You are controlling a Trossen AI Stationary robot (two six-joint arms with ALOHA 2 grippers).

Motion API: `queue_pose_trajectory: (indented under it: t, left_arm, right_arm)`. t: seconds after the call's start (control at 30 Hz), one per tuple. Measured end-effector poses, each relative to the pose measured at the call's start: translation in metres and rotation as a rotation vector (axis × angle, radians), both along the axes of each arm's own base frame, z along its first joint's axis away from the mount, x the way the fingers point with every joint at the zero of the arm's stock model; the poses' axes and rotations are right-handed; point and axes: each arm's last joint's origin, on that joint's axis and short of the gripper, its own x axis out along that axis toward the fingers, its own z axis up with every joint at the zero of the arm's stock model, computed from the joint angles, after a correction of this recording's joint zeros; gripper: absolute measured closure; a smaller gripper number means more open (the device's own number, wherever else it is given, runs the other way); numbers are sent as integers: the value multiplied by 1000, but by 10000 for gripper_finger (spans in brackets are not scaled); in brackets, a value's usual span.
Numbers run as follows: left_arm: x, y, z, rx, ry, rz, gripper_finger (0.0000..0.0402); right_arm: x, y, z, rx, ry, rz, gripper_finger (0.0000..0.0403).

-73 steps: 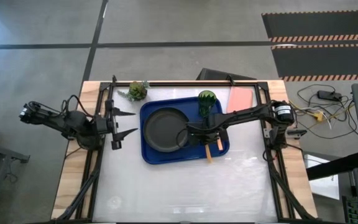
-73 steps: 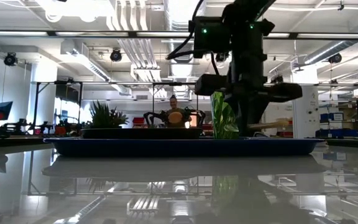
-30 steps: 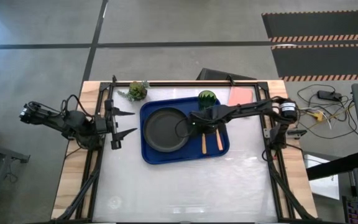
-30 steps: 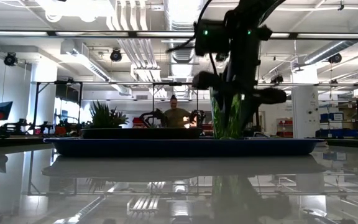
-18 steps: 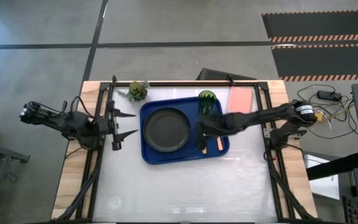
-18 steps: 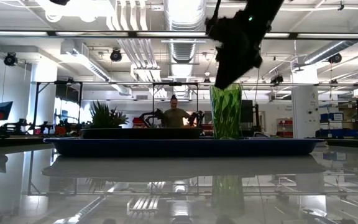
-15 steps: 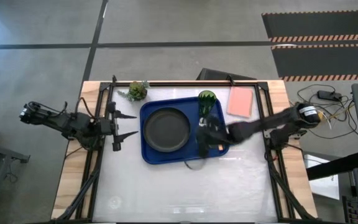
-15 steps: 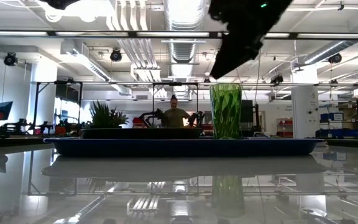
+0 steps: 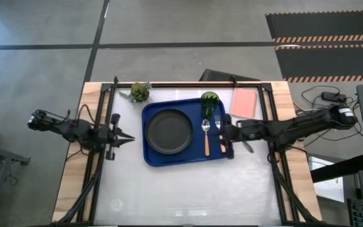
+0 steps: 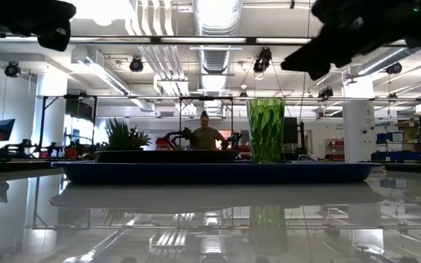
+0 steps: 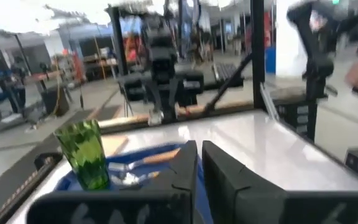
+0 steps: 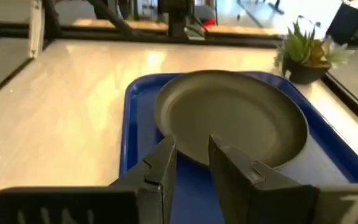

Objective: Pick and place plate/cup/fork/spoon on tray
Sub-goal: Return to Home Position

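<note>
Tray (image 9: pixel 153 154): plate (image 9: pixel 169 130), cup (image 9: pixel 209 101), spoon (image 9: pixel 206 135), fork (image 9: pixel 218 133) aboard | Right gripper (image 9: pixel 230 140), 3 o'clock edge: empty, slightly parted | Left gripper (image 9: pixel 128 139), 9 o'clock: closed, empty | Risk: snagging rim, shifting tray

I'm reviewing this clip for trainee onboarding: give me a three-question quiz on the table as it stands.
1. True or false: the spoon lies between the plate and the fork.
2. Which item stands in the tray's far right corner? A) plant B) cup C) pink rectangle
3. Fill in: neither end effector holds ____.

Key: 1 true. 2 B, the cup. 3 anything: the left end effector waits left of the tray, the right end effector hovers at its right edge.
</note>
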Motion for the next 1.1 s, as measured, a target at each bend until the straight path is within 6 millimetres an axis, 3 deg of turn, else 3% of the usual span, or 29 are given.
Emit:
queue_pose_trajectory:
  t: [0.4, 0.77, 1.1]
  left_arm:
    - [-18, 6, -13, -33, -127, -2, 400]
    - [-16, 4, -18, -27, -106, -42, 400]
    - [-9, 2, -36, -19, -126, -46, 400]
  right_arm:
    - [-61, -3, -4, -17, -214, 117, 321]
    - [-98, -4, 1, -63, -391, 149, 323]
    - [-125, -6, 5, -188, -526, 153, 323]
